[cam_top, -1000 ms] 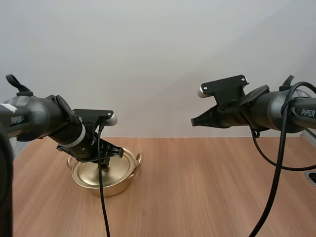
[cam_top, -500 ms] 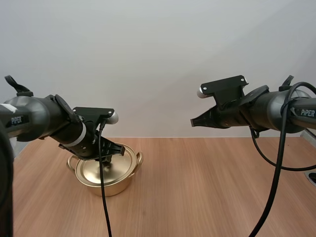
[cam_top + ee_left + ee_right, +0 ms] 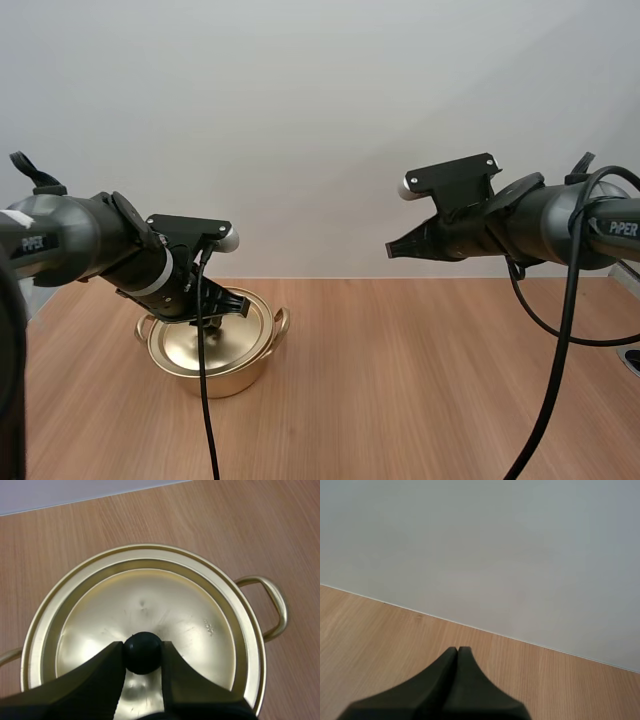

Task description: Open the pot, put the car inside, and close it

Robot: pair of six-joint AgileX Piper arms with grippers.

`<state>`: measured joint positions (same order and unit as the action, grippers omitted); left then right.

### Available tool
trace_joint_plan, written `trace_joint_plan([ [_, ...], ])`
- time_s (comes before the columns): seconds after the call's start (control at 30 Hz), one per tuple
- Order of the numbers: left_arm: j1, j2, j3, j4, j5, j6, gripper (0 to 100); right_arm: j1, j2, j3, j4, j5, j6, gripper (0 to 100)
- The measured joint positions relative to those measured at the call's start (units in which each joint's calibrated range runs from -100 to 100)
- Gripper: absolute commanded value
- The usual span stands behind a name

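A gold pot (image 3: 240, 375) stands on the wooden table at the left, with its gold lid (image 3: 195, 345) on top. My left gripper (image 3: 212, 318) reaches down onto the lid. In the left wrist view its two fingers pinch the lid's black knob (image 3: 143, 652) at the middle of the lid (image 3: 195, 615), and the pot's rim and one side handle (image 3: 274, 605) show around it. I cannot tell whether the lid rests on the rim or hangs just above it. My right gripper (image 3: 392, 248) hovers high over the table's right half, its fingers (image 3: 451, 666) together as one dark wedge, holding nothing.
The wooden table (image 3: 420, 380) stretches bare from the pot to the right edge. A plain pale wall rises behind the table's far edge (image 3: 520, 641).
My left gripper and the lid under it have hardly moved. The right arm has stayed where it was.
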<state>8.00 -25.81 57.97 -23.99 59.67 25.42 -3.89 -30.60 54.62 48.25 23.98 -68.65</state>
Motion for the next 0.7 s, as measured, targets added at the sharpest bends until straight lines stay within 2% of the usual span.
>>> trace_joint_plan([
  [0.13,0.00,0.1,0.3,0.0,-0.3,0.0,0,0.0,0.0,0.0,0.0,0.0,0.0,0],
  [0.2,0.00,1.1,0.3,0.0,-0.1,0.0,5,0.0,0.0,0.0,0.0,0.0,0.0,0],
  [0.3,0.00,1.7,0.3,0.0,-0.1,0.0,27,0.0,0.0,0.0,0.0,0.0,0.0,0],
  [0.47,0.00,1.9,0.4,-0.8,-0.1,0.0,80,0.0,0.0,0.0,0.0,0.0,0.0,0],
  [0.53,0.00,1.9,0.4,-1.0,-0.1,-0.1,94,0.0,0.0,0.0,0.0,0.0,0.0,0],
  [0.6,0.00,1.9,0.4,-1.0,-0.1,-0.1,100,0.0,0.0,0.0,0.0,0.0,0.0,0],
  [0.7,0.00,1.9,0.4,-1.0,0.1,-0.1,100,0.0,0.0,0.0,0.0,0.0,0.0,0],
])
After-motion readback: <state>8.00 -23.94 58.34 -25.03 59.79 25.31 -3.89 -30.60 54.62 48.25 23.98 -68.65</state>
